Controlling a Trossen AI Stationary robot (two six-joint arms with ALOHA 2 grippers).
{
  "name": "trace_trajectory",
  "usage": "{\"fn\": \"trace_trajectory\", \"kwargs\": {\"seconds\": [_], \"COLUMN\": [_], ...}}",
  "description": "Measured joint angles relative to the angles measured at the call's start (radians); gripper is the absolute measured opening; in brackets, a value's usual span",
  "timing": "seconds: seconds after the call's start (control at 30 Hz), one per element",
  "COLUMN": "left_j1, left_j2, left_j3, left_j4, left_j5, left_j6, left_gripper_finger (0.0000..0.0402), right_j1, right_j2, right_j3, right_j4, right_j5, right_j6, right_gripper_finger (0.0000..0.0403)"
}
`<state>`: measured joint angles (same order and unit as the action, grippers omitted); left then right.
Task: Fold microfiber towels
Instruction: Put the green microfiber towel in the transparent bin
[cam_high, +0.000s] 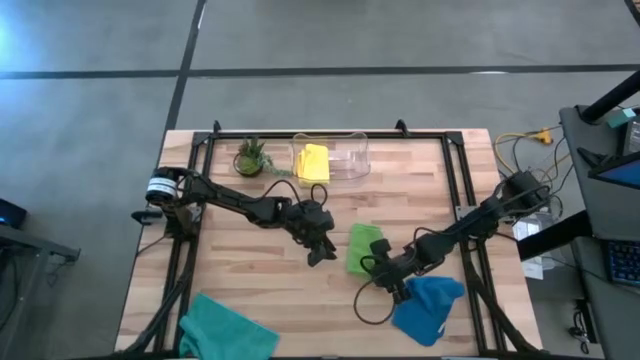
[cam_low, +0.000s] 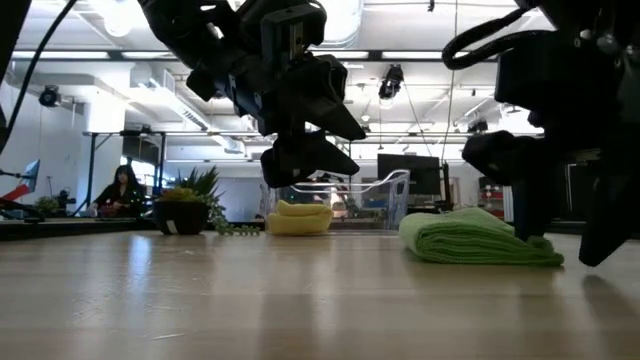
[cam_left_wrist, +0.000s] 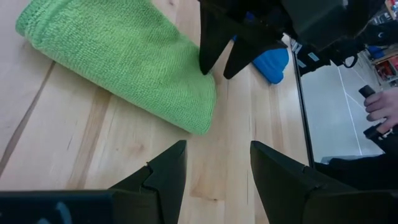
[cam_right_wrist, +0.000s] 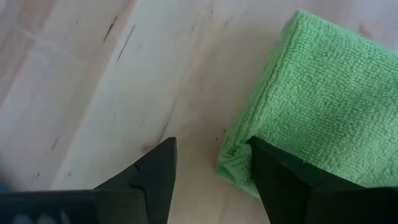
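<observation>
- Right now we have the lime green towel (cam_high: 362, 249) lying folded into a thick pad at the middle of the table (cam_high: 250, 280), with nothing holding it.
- Our right gripper (cam_right_wrist: 211, 180) sits low at that towel's corner, fingers spread and empty; one finger looks to touch the folded edge, though we cannot be sure.
- Our left gripper (cam_left_wrist: 217, 171) hovers just beside the same towel on its other side, fingers parted and holding nothing.
- We judge the green fold finished, or at most needing a final tidy, so the step in hand is working at its corner with the right gripper.
- The yellow towel (cam_high: 314, 162) already lies folded inside the clear plastic bin (cam_high: 355, 160), next to the potted plant (cam_high: 251, 157).
- The blue towel (cam_high: 430, 308) lies crumpled near the right gripper, and the teal towel (cam_high: 226, 330) lies rumpled at the table's near left corner; both look unfolded.
- Next, we think, the folded green pad wants lifting from both ends without springing open, or else a crumpled towel needs spreading flat first.
</observation>
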<state>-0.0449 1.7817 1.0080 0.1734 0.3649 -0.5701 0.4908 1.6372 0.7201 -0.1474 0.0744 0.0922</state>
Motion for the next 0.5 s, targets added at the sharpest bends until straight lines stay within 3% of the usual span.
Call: {"fn": "trace_trajectory", "kwargs": {"seconds": [0.5], "left_j1": [-0.003], "left_j2": [0.0], "left_j3": [0.0], "left_j4": [0.002], "left_j5": [-0.006], "left_j6": [-0.02], "left_gripper_finger": [0.0161], "right_j1": [-0.013], "right_j2": [0.0], "right_j3": [0.01], "right_j4": [-0.081], "right_j5": [0.082], "right_j6": [0.049], "right_gripper_finger": [0.0191]}}
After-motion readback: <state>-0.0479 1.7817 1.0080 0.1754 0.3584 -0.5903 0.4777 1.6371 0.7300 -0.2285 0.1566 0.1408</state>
